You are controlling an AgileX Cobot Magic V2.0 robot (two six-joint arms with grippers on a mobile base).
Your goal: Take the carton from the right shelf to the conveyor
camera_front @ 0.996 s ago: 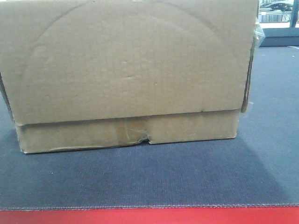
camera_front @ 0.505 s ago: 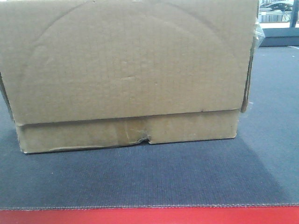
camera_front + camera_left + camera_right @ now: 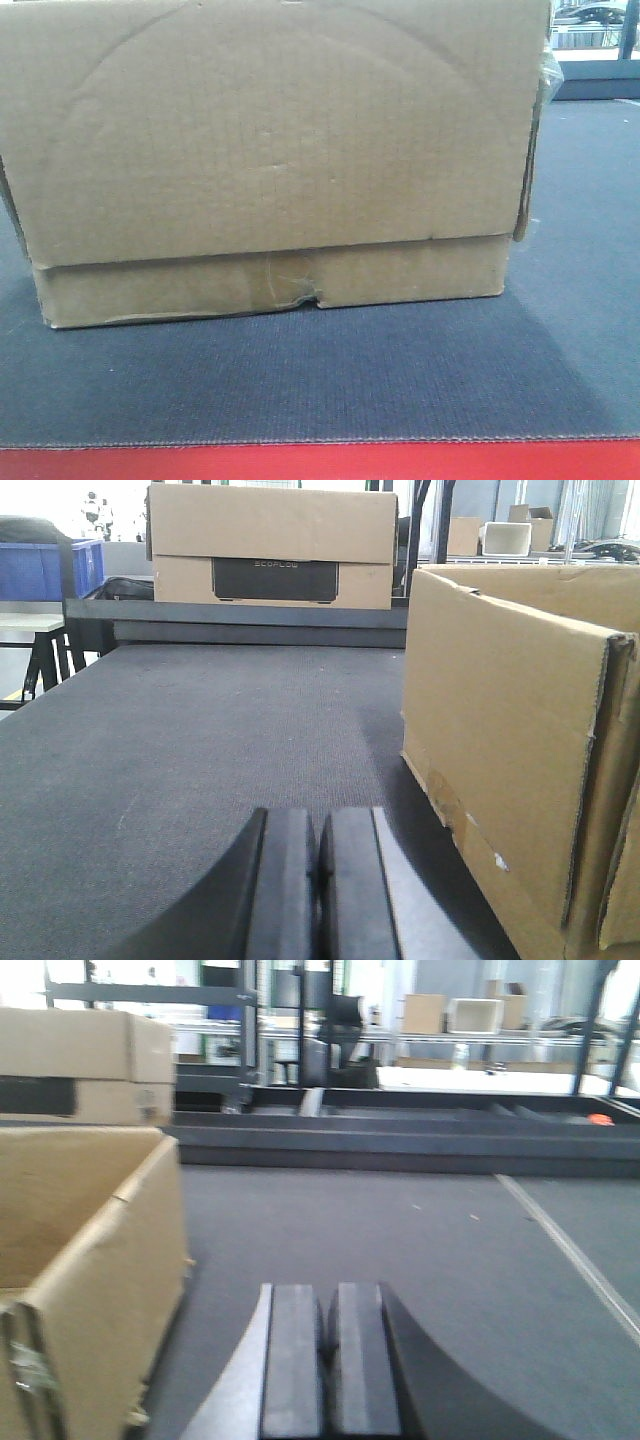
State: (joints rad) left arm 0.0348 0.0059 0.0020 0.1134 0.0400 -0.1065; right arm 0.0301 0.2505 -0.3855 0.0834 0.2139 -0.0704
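The carton point(image 3: 270, 150), plain brown with an arc crease and a small tear at its bottom edge, rests on the dark grey conveyor belt point(image 3: 330, 380) with its red edge strip at the bottom of the front view. In the left wrist view the carton point(image 3: 510, 750) stands to the right of my left gripper point(image 3: 319, 825), which is shut and empty, apart from the box. In the right wrist view the carton point(image 3: 90, 1250) stands to the left of my right gripper point(image 3: 327, 1300), also shut and empty, apart from it. The right shelf is out of view.
A second cardboard box with a black label point(image 3: 272, 548) sits at the far end of the belt. Blue bins point(image 3: 50, 565) stand at the far left. Dark metal frames point(image 3: 400, 1140) and more boxes lie beyond the belt.
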